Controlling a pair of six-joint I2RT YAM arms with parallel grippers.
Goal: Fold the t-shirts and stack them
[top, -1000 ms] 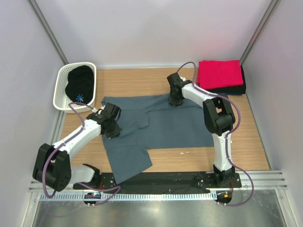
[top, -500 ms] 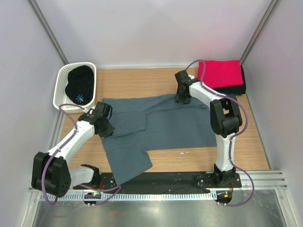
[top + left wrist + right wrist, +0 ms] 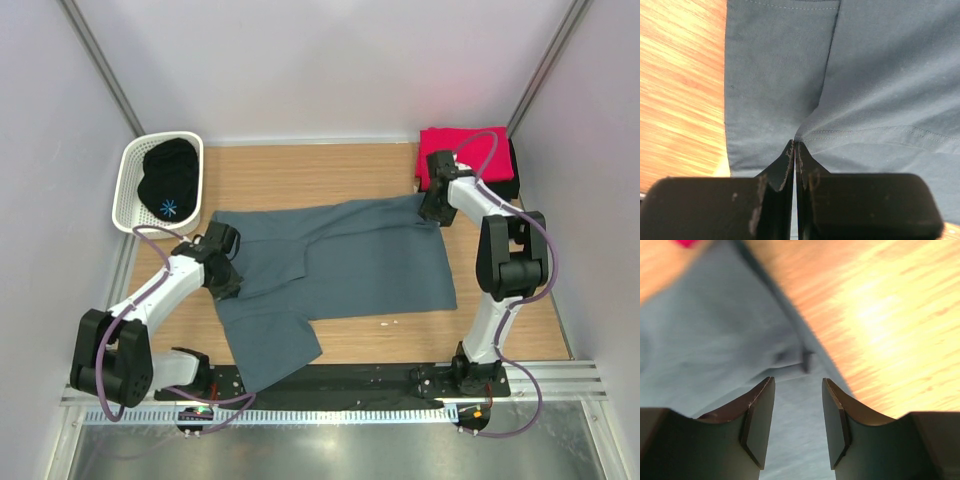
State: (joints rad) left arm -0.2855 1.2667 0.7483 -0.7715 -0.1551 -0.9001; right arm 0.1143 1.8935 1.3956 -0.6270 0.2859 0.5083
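Left wrist: L gripper (image 3: pixel 794 146) pinches grey tee (image 3: pixel 880 75); R gripper (image 3: pixel 798 382) agape.

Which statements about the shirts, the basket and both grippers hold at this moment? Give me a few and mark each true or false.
1. The left gripper is shut on the blue-grey t-shirt. True.
2. The right gripper is clamped on the red t-shirt. False: its jaws stand apart over the blue-grey t-shirt's far right corner and hold nothing.
3. The white basket holds only red cloth. False: black cloth lies in it.
4. The red t-shirt lies folded at the far right corner of the table. True.
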